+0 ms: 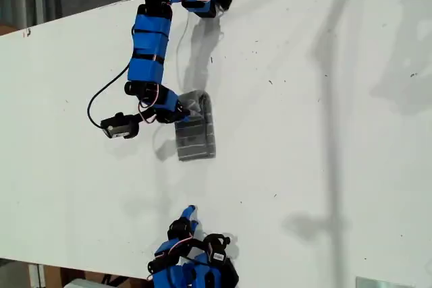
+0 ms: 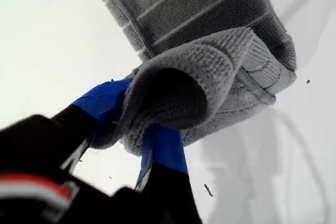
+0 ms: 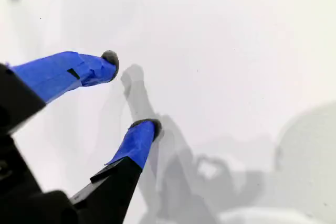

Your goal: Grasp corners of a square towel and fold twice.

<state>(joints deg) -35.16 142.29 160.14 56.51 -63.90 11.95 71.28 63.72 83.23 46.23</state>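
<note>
The grey striped towel (image 1: 196, 129) lies folded into a small bundle on the white table (image 1: 324, 133), near the middle of the exterior view. My first gripper (image 1: 183, 109) reaches down from the top of that view and is shut on the towel's upper edge. In the first wrist view a fold of the towel (image 2: 210, 72) curls over the blue fingers (image 2: 105, 100), lifted off the rest of the cloth. My second gripper (image 3: 131, 93) is open over bare table, with nothing between its fingertips; it sits at the bottom of the exterior view (image 1: 189, 215), well away from the towel. Single corners are hidden in the folds.
A black cable (image 1: 101, 96) loops off the first arm at the exterior view's left. Metal brackets (image 1: 381, 282) sit at the table's edges on the exterior view's right. The table edge runs along the exterior view's upper left and bottom left.
</note>
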